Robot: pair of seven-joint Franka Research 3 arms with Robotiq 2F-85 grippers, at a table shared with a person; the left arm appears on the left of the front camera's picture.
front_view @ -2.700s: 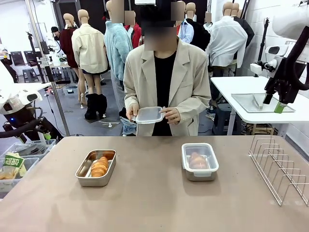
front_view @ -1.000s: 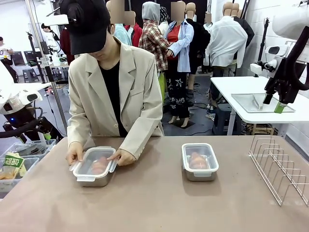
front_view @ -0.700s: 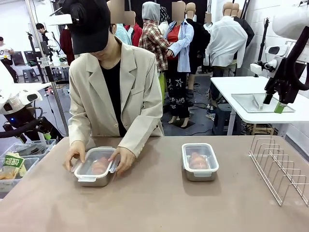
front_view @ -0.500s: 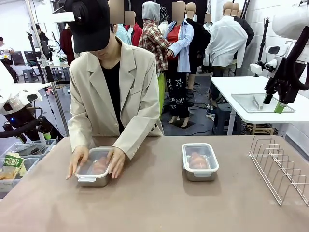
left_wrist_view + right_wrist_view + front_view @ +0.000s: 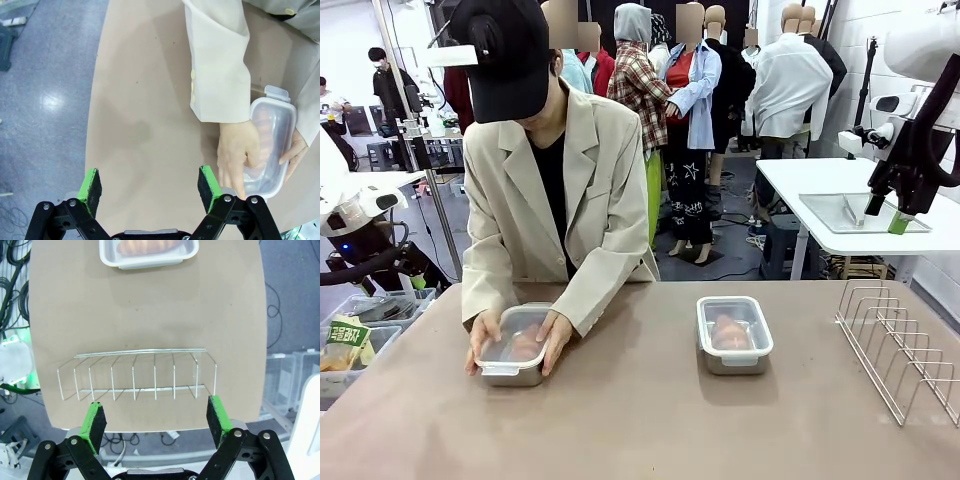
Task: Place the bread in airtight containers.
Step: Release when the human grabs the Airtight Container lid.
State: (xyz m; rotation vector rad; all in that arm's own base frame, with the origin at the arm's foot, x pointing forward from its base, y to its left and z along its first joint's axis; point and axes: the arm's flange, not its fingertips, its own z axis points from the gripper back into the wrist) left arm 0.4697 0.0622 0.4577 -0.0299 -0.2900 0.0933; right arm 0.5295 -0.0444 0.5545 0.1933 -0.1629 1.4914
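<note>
Change: person's hands (image 5: 515, 335) have put the lid on and are at the sides of left container (image 5: 513, 345), pressing clips.
Bread: one roll in each; right container (image 5: 733, 333) lidded on table (image 5: 640, 420).
Meaning: sealing nearly done.
Left claw (image 5: 150, 184): spread, empty.
Right claw (image 5: 156, 423): spread, empty.

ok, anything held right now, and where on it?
Both pincers, left and right, are open and empty. The person's hands grip the left container by its two long sides, pressing on the lid.
</note>
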